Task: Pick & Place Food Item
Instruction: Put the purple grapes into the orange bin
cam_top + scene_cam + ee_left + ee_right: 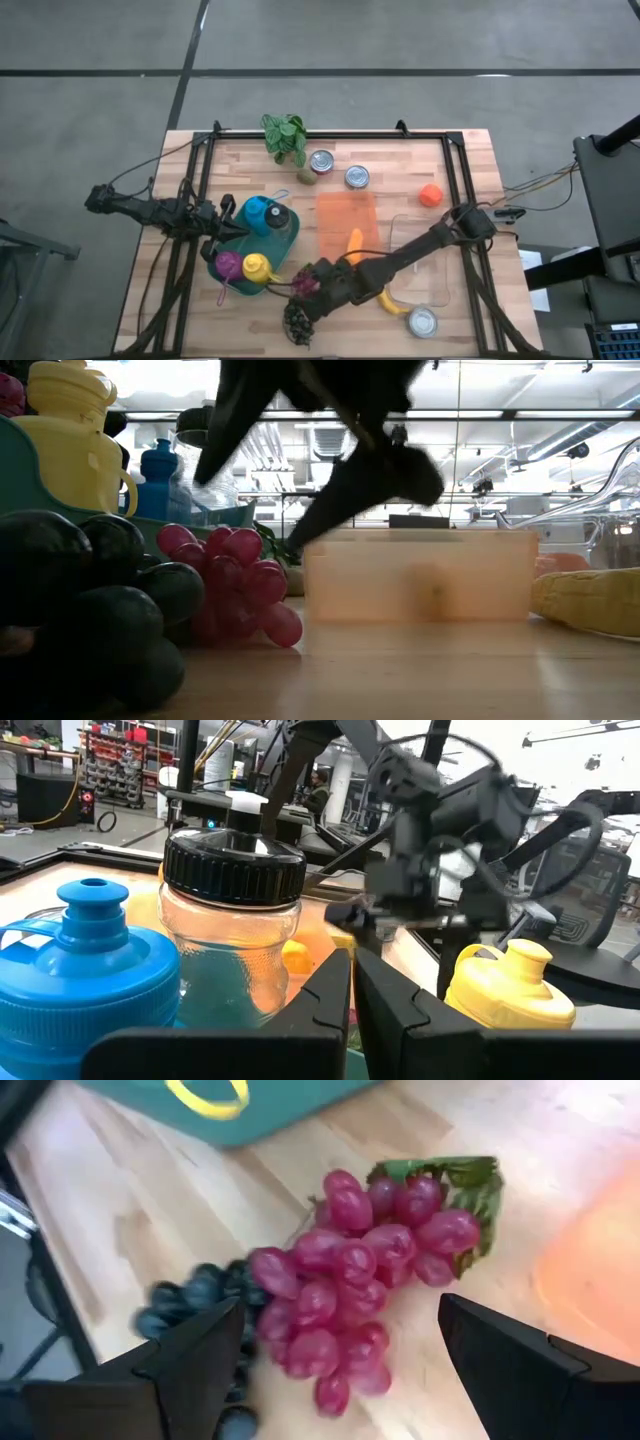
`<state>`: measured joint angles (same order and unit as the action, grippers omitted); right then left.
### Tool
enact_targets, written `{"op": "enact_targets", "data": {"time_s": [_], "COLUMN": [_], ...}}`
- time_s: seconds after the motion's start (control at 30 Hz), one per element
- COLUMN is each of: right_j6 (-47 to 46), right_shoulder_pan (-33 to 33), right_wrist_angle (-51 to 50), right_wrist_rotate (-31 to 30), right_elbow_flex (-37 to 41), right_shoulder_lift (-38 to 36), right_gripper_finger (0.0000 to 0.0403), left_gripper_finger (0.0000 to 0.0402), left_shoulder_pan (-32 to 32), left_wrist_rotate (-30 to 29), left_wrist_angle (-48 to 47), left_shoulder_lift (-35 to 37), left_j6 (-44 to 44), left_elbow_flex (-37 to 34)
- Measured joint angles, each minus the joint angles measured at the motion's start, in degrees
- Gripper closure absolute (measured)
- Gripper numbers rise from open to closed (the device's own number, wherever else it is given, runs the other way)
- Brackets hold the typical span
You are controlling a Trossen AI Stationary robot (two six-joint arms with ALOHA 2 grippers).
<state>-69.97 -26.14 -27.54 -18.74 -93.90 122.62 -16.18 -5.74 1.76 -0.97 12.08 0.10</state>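
Observation:
A bunch of red grapes (350,1280) with a green leaf lies on the wooden table (400,150), beside a bunch of dark grapes (195,1305). My right gripper (350,1370) hovers open above the red grapes, one finger on either side, touching nothing. In the high view it (312,285) reaches from the right to the table's near middle. The low view shows the red grapes (235,580) resting on the table beneath it. My left gripper (350,995) waits shut at the left, by the teal tray (290,245).
The teal tray holds a blue bottle (258,212), a black-lidded clear jar (232,920) and a yellow bottle (257,267). An orange bin, bananas (395,303), a clear container (425,255), cans (321,162), an orange (431,194) and a plant (285,135) lie around.

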Motion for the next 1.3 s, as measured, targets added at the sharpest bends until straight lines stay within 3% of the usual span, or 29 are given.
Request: {"op": "enact_targets", "data": {"time_s": [0.23,0.7,0.87,1.13,1.3], "right_j6": [-2.51,-26.55,-27.60,-27.57,-27.66], "right_shoulder_pan": [-1.43,-4.90,-4.97,-4.86,-3.97], "right_wrist_angle": [-7.77,-8.61,-12.40,-27.81,-29.71], "right_wrist_rotate": [-2.21,-3.89,-5.83,-9.92,-9.70], "right_elbow_flex": [-5.29,-8.74,-15.94,-32.10,-37.37], "right_shoulder_lift": [-0.35,4.11,9.62,18.52,22.27], "right_gripper_finger": [0.0071,0.0072,0.0072,0.0072,0.0072], "left_gripper_finger": [0.0380,0.0380,0.0380,0.0380,0.0380], "left_shoulder_pan": [0.02,0.01,0.02,0.00,0.00], "left_wrist_rotate": [-0.02,-0.01,0.00,0.00,-0.01], "left_wrist_angle": [0.02,0.00,0.00,0.01,0.02], "left_shoulder_lift": [-0.01,-0.10,-0.28,-0.31,-0.37], "left_j6": [0.00,0.00,0.00,0.00,0.01], "left_elbow_flex": [0.00,0.02,0.02,0.02,0.02]}}
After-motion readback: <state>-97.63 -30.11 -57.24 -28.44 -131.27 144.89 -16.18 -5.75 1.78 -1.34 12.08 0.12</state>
